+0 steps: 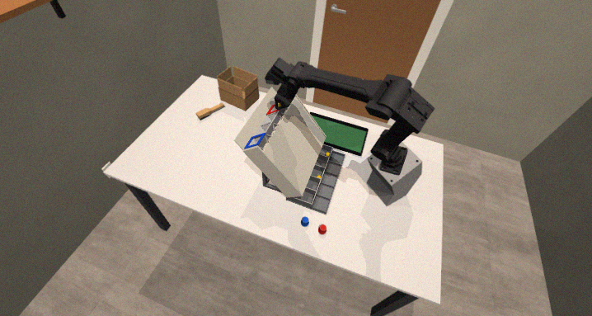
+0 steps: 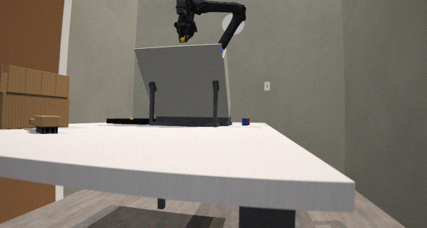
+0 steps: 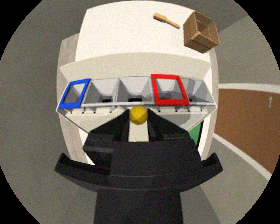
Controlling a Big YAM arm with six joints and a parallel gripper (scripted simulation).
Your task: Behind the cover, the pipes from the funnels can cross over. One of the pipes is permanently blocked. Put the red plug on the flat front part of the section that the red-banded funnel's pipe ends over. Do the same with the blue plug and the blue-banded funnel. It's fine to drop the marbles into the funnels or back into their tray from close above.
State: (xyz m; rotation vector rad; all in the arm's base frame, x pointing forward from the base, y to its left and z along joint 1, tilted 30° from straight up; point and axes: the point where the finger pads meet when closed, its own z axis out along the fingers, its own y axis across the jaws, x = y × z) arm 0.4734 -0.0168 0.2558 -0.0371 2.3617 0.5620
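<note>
My gripper [image 1: 279, 103] is shut on a yellow marble [image 3: 138, 115] and holds it just above the top of the slanted cover [image 1: 285, 148], near the red-banded funnel [image 1: 271, 110]. In the wrist view the marble sits right in front of the middle funnel; the blue-banded funnel [image 3: 74, 94] is at the far left of the row. In the exterior view the marble [image 2: 182, 39] hangs right above the cover's top edge. The blue plug [image 1: 305, 220] and the red plug [image 1: 322, 228] stand on the table in front of the sectioned tray [image 1: 321, 181]. Two yellow marbles [image 1: 326, 153] lie in tray sections.
A green-topped marble tray [image 1: 340, 134] lies behind the cover. A cardboard box [image 1: 237, 87] and a wooden brush [image 1: 209, 110] are at the table's far left corner. The arm's base [image 1: 392, 171] stands at the right.
</note>
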